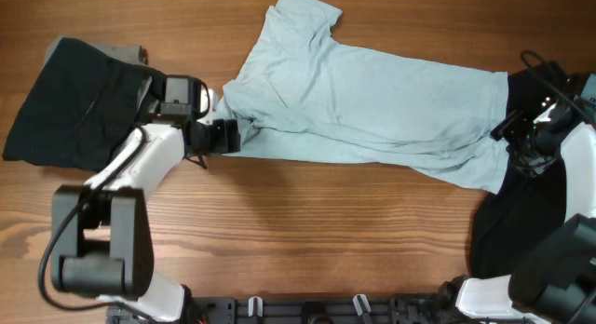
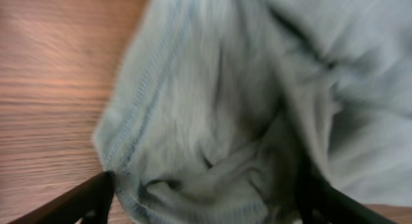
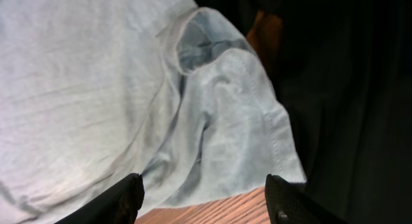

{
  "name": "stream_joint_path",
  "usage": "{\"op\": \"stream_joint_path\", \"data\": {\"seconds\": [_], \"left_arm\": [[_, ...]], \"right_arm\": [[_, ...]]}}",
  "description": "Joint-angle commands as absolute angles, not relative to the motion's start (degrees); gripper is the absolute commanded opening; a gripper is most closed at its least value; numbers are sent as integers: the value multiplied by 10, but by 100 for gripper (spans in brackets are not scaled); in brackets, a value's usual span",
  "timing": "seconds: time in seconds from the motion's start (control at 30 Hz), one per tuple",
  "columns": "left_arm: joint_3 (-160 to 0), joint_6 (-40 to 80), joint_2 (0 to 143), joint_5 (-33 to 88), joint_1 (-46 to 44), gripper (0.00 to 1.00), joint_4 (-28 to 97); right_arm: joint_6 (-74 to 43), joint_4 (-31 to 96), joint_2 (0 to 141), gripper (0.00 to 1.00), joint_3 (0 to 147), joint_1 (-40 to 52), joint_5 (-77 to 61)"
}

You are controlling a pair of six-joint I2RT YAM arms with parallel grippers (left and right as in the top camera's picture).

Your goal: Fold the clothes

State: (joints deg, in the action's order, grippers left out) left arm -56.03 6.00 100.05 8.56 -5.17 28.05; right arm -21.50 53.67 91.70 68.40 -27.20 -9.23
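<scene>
I am straddling a bunched edge of the aqua T-shirt (image 2: 212, 89) with my left end effector (image 2: 206, 188) gaping, and my right end effector (image 3: 203, 185) is gaping over its bottom hem. The shirt is lying between black garments (image 1: 74, 110) on the tabletop (image 1: 307, 231). I judge that pinching both ends comes next.

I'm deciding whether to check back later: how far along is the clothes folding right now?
The stack at the left looks folded; the aqua T-shirt lies spread and wrinkled on the table. In hand: the left gripper straddles its bunched end, fingers open; the right gripper hovers open over the bottom hem. Left: all its folds, plus the right black garment.
</scene>
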Motion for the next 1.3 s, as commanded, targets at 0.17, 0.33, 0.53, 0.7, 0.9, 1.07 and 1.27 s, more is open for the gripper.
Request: {"op": "stream_joint_path", "data": {"seconds": [0.17,0.33,0.53,0.7,0.9,1.07,1.27], "left_arm": [[-551,163,1058,-23,-22,4,313],[-551,216,1009,-20,66,4,365],[-551,208,955,-16,96,4,394],[-551,208,954,-16,96,4,417],[-551,201,954,-15,96,4,411],[-551,199,954,-15,96,4,409],[-551,199,954,-14,96,4,408]], "right_arm": [[-182,570,897,66,690,-274,-121],[-179,636,898,65,687,-269,-121],[-70,565,898,61,649,-220,-233],[-152,480,906,61,611,-138,-145],[-198,394,952,57,600,-108,-129],[-224,382,1010,46,599,-108,-129],[-264,351,1028,14,599,-108,-124]]}}
